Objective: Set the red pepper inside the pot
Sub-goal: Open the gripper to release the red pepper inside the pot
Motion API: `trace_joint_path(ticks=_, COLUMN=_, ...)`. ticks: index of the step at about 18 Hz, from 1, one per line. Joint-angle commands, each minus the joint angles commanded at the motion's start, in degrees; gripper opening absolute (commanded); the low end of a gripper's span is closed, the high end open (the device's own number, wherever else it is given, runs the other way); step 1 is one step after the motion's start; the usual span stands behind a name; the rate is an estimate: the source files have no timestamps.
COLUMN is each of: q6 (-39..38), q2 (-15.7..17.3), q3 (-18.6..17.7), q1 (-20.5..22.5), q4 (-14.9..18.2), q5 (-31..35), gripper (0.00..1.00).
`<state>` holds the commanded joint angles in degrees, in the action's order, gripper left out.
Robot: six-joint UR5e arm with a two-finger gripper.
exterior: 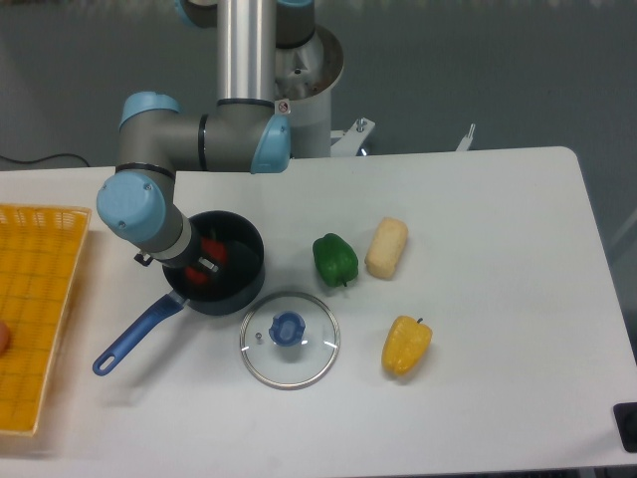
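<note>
Left of centre, we note the hand (207, 265) down inside the pot (245, 284), red pepper (211, 251) showing either side of its fingers, presumably for release; whether the grip holds, we cannot tell.
</note>
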<state>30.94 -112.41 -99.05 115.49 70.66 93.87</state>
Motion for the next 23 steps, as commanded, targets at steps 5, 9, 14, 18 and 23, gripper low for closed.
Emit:
trace_joint_path(ticks=5, q6=0.0, q2=-0.17, q3=0.0, q1=-0.09, q4=0.09, q5=0.7, gripper=0.48)
trace_joint_path(ticks=9, q6=-0.09, q2=-0.44, q3=-0.09, q1=-0.61, q4=0.0, q5=1.14, gripper=0.48)
trace_joint_path(ticks=14, q6=-0.09, q2=-0.7, q3=-0.18, q1=-0.62, q4=0.0, q5=1.14, gripper=0.48)
trace_joint_path(ticks=18, q6=-1.05, q2=-1.05, q3=-0.18, q1=-0.7, q4=0.0, q5=1.4, gripper=0.48)
trace_joint_path(ticks=23, q6=-1.05, q2=-1.14, q3=-0.26, q1=-0.7, q4=0.0, q5=1.93, gripper=0.48)
